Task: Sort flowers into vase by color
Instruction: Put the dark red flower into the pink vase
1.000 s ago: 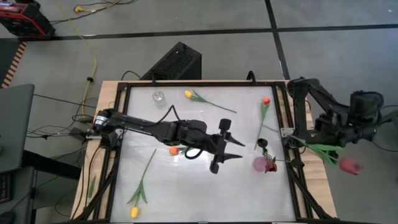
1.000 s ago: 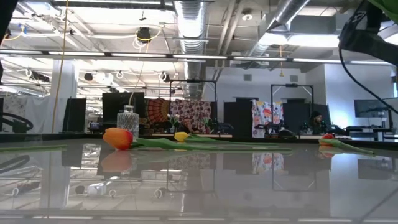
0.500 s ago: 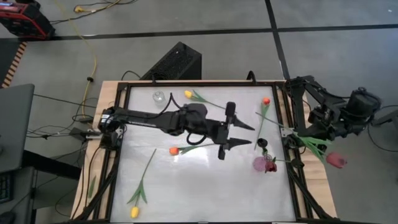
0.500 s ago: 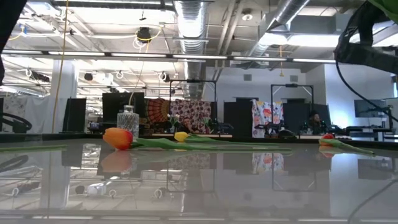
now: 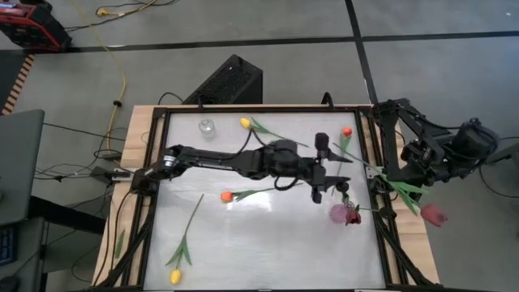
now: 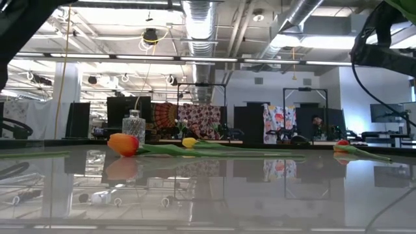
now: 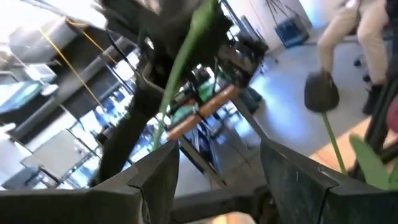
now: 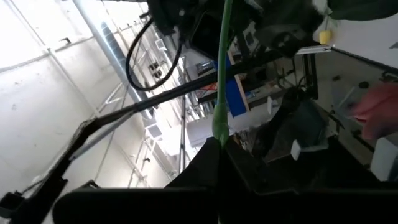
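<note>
Left gripper (image 5: pixel 331 172) is stretched across the table (image 5: pixel 243 243) toward 3 o'clock, fingers partly open, nothing between them. It hovers just beside the pink vase (image 5: pixel 339 214) and the dark red tulip (image 5: pixel 353 214) whose head sits at that vase's rim.

Right gripper (image 5: pixel 403 180) is off the table's 3 o'clock edge, pinched tight on the green stem (image 8: pixel 221 74) of a pink flower (image 5: pixel 433 214); the head hangs out toward 4 o'clock, beyond the frame.

Other flowers lying flat:
- orange tulip (image 5: pixel 228 196) near table centre, stem running toward 3 o'clock
- yellow tulip (image 5: pixel 245 123) at 12 o'clock
- second yellow tulip (image 5: pixel 174 276) at 7 o'clock, stem angled up toward centre
- orange-red tulip (image 5: pixel 347 131) at 1–2 o'clock, stem trailing toward the left gripper

Clear glass vase (image 5: pixel 207 126) stands at 11 o'clock, well apart from the pink one.

Handling, my read: these look very light, stems thin and probably springy with some flex, so a flower droops head-down when held at one end. Heads are soft fabric and crushable, so avoid them. Best hold is mid-stem, clear of the leaves, fingers across the stem. A flat stem on the shiny top gives little to bite on and may roll or skid. The vases look light and tippable when a stem pushes in sideways. Whether the dark red tulip is fully seated in the pink vase I can't tell from above.
</note>
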`<state>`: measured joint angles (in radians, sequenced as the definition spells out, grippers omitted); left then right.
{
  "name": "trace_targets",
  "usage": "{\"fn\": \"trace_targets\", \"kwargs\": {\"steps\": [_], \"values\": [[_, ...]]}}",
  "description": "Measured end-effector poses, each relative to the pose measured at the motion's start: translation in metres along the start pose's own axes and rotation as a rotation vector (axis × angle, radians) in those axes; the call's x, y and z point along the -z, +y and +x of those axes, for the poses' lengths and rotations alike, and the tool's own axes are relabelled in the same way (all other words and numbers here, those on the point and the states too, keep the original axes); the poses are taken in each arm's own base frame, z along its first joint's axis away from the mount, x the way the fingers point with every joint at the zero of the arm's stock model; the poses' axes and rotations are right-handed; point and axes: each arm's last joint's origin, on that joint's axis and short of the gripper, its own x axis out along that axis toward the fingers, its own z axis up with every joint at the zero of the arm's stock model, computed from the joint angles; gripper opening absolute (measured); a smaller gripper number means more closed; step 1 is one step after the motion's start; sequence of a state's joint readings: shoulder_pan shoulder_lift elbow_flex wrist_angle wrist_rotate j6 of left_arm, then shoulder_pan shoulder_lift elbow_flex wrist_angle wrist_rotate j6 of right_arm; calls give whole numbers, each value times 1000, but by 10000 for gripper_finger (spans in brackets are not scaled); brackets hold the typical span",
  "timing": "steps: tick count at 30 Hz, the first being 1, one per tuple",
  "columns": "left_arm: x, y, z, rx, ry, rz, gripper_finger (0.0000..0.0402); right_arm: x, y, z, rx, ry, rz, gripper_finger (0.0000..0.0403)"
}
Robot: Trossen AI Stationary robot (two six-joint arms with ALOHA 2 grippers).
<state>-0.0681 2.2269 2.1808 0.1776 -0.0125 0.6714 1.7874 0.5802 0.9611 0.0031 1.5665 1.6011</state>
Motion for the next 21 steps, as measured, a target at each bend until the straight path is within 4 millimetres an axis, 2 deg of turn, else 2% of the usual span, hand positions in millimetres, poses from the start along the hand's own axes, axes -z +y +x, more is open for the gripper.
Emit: {"fn": "trace_targets", "kwargs": {"steps": [6, 21], "values": [[-7, 14, 2, -74, -33, 20, 213, 0, -6, 0, 2, 2, 24, 38], [13, 28, 2, -15, -22, -63, 213, -1, -10, 0, -1, -5, 50, 38]]}}
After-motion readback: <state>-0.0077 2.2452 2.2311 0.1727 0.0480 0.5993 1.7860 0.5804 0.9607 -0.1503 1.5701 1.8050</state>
